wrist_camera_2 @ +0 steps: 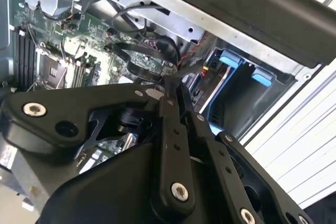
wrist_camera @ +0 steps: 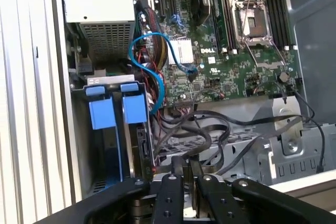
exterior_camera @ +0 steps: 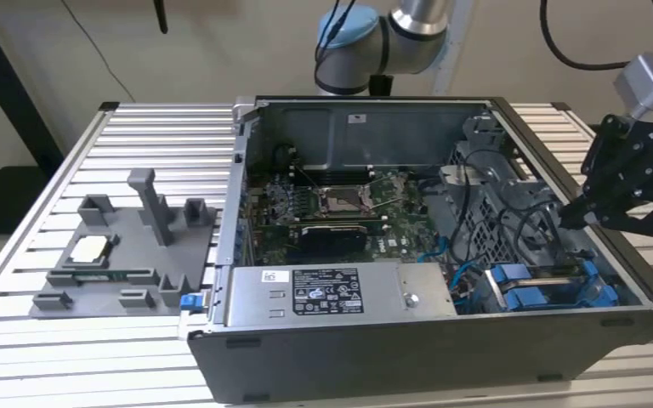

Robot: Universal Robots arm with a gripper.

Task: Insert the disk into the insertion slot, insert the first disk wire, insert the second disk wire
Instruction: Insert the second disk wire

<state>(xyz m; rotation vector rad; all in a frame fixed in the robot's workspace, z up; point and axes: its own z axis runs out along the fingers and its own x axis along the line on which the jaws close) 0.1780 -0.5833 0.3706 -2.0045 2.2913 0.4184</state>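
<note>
In the exterior view, going left to right, a grey plastic fixture tray (exterior_camera: 122, 255) with upright posts lies on the slatted metal table (exterior_camera: 31, 340) at about nine o'clock. Just beside it, toward the exterior view's right, the open computer case (exterior_camera: 417, 357) takes up the middle. Inside the case, the green motherboard (exterior_camera: 338, 212) with its bare processor socket sits near the centre, and the grey labelled power-supply box (exterior_camera: 338, 293) lies at about six o'clock along the near wall. Further right, at about four o'clock, the disk (exterior_camera: 542, 289) in its bright blue carrier sits in the drive bay at the case's near right corner, with a blue data cable (exterior_camera: 462, 272) curling just beside it. At three o'clock the black gripper (exterior_camera: 576, 212) hangs at the case's right wall, above the bay and apart from the disk.

In the first wrist view the blue carriers (wrist_camera: 115, 111) stand side by side in the bay, the blue cable (wrist_camera: 152, 72) loops over the board, and black wires (wrist_camera: 210, 135) lie between the bay and the fingers (wrist_camera: 172, 192). In both wrist views the jaws are drawn together with what looks like a dark wire between them; the second wrist view shows the gripper (wrist_camera_2: 176, 90) over the dark wires, near the blue carrier tabs (wrist_camera_2: 231, 59).
</note>
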